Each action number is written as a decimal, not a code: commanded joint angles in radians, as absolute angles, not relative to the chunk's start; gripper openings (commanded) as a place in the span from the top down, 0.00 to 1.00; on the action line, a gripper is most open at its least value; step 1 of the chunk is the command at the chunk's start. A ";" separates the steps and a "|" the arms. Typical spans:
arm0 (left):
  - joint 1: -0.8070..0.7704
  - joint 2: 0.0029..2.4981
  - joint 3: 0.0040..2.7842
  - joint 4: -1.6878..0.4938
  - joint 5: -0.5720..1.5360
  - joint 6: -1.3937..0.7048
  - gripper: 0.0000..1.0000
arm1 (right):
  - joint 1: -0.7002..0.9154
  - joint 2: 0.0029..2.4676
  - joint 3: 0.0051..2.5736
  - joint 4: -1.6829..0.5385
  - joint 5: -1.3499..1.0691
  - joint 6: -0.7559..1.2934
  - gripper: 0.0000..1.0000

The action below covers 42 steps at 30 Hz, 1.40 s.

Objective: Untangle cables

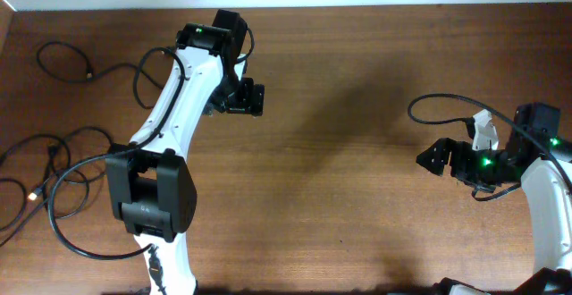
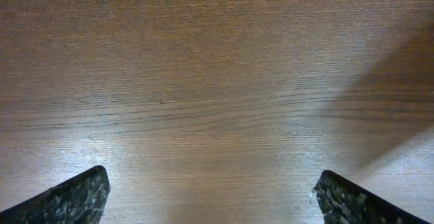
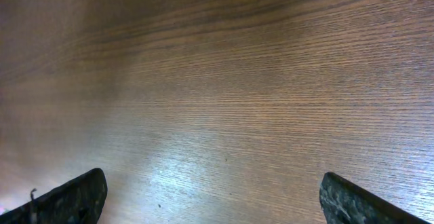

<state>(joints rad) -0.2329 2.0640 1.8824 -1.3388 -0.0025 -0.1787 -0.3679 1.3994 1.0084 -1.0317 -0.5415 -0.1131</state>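
Overhead: I see the cables [image 1: 54, 156] in loose loops at nine o'clock on the worktop [image 1: 357, 89], well apart from the right arm. The left jaws are at eleven o'clock and the right jaws at three. Left wrist: the left jaws stand wide over wood, holding nothing. Right wrist: the right jaws are equally wide, with nothing between them.

The brown wooden table [image 1: 357, 152] has thin black cables [image 1: 45, 163] lying on its left side. One makes a loop near the top left corner. More loops lie tangled lower down, by the left edge.
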 commanded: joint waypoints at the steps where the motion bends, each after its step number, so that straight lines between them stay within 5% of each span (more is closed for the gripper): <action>1: -0.236 2.028 1.900 -1.337 0.001 -0.166 0.01 | -0.374 1.385 1.029 -1.028 -0.537 -0.123 0.01; 18: -0.236 2.023 1.900 -1.337 0.002 -0.167 0.01 | -0.374 1.385 1.029 -1.028 -0.537 -0.123 0.01; 26: -0.258 1.844 1.863 -1.166 0.023 -0.231 0.01 | -0.374 1.385 1.029 -1.028 -0.537 -0.123 0.01; 42: -0.280 0.997 0.987 -0.549 0.031 -0.231 0.01 | -0.374 1.385 1.029 -1.028 -0.537 -0.123 0.01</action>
<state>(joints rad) -0.2787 1.1767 1.1351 -0.6140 0.0196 -0.2249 -0.3679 1.3994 1.0103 -1.0283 -0.5388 -0.1123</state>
